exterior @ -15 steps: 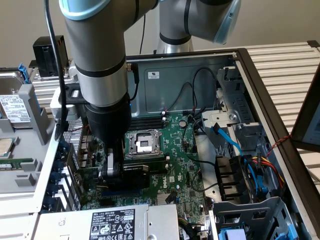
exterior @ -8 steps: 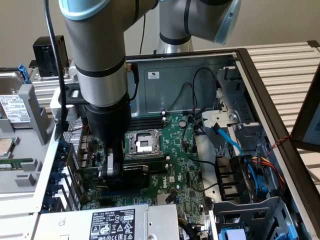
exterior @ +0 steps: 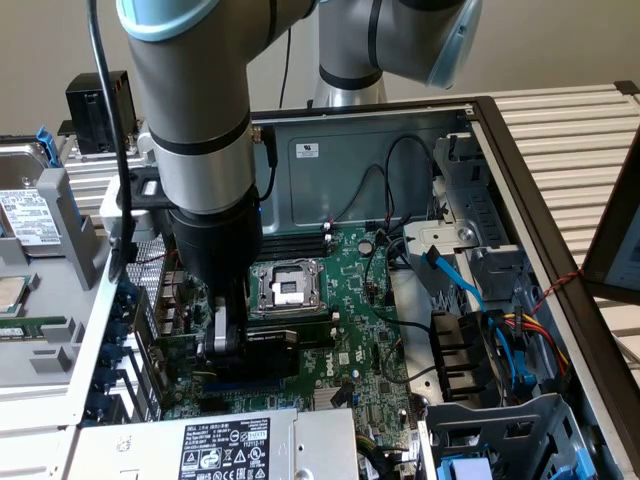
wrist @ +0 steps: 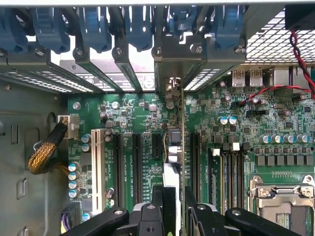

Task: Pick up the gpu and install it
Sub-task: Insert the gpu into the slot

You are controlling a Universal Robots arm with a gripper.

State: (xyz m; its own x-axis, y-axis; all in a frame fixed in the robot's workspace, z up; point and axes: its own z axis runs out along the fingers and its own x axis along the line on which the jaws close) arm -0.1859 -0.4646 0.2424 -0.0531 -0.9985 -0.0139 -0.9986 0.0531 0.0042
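**A:** What's it all sitting on?

**B:** A pale slatted tabletop [exterior: 570, 130], with an open computer case [exterior: 520, 190] lying flat on it. At the exterior view's left, a hard drive [exterior: 28, 215] rests outside the case.

**A:** And the arm?

**B:** Next over. The arm [exterior: 195, 120] hangs straight down into the case, with its gripper [exterior: 222, 340] low over the motherboard [exterior: 355, 300], just left of the CPU socket [exterior: 285, 288]. The power supply [exterior: 215, 445] lies nearer to the camera.

**A:** Is it holding anything?

**B:** Yes. In the wrist view the fingers [wrist: 157, 204] are clamped on the gpu [wrist: 172, 140], one on each face. The card stands on edge among the expansion slots [wrist: 137, 152], with its metal end toward the blue slot latches [wrist: 138, 24] at the case's rear wall. Whether it's seated in a slot, I can't tell.

**A:** Further right?

**B:** Blue cables [exterior: 462, 285] curve beside the board, close to a grey drive cage [exterior: 500, 425] at the near right corner.
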